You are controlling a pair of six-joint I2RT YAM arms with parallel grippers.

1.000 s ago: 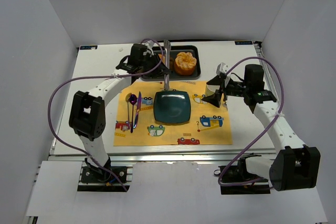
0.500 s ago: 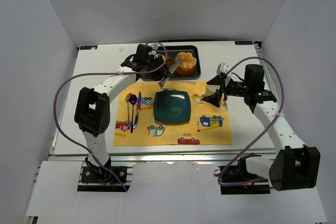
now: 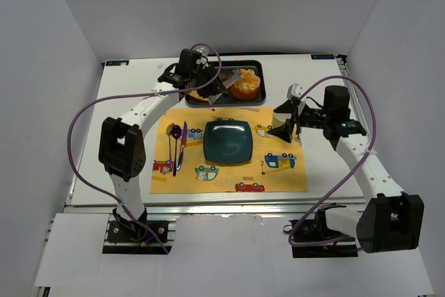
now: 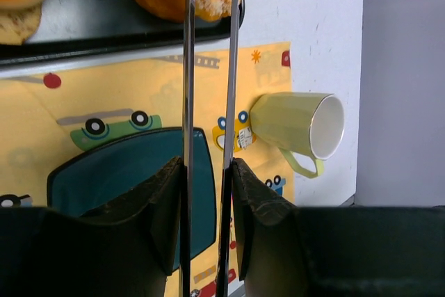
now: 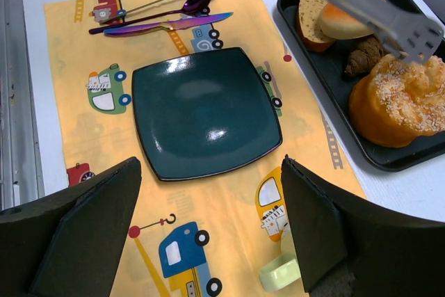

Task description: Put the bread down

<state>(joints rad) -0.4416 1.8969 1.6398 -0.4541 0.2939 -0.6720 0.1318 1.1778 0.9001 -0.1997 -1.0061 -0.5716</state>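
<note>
The bread sits in a black tray (image 3: 257,65) at the back. It is a large orange bun (image 3: 245,85) (image 5: 398,106) with a lumpy sugared top and a smaller golden roll (image 5: 342,23) to its left. My left gripper (image 3: 208,87) (image 4: 206,165) is shut on metal tongs (image 3: 227,86) (image 4: 188,67). The tong arms stand slightly apart. Their tips (image 5: 417,38) lie over the bun's top; whether they touch it I cannot tell. My right gripper (image 3: 287,111) (image 5: 211,165) hangs open and holds nothing, right of the teal plate (image 3: 228,141).
A pale toast slice (image 5: 311,15) and a dark croissant (image 5: 365,55) share the tray. A pale green mug (image 4: 295,124) stands upright on the yellow placemat (image 3: 278,175), under my right gripper. A spoon and knife (image 3: 178,144) lie left of the plate.
My left gripper has shifted the tongs slightly toward the back, over the bun in the tray. The right arm has not moved.
</note>
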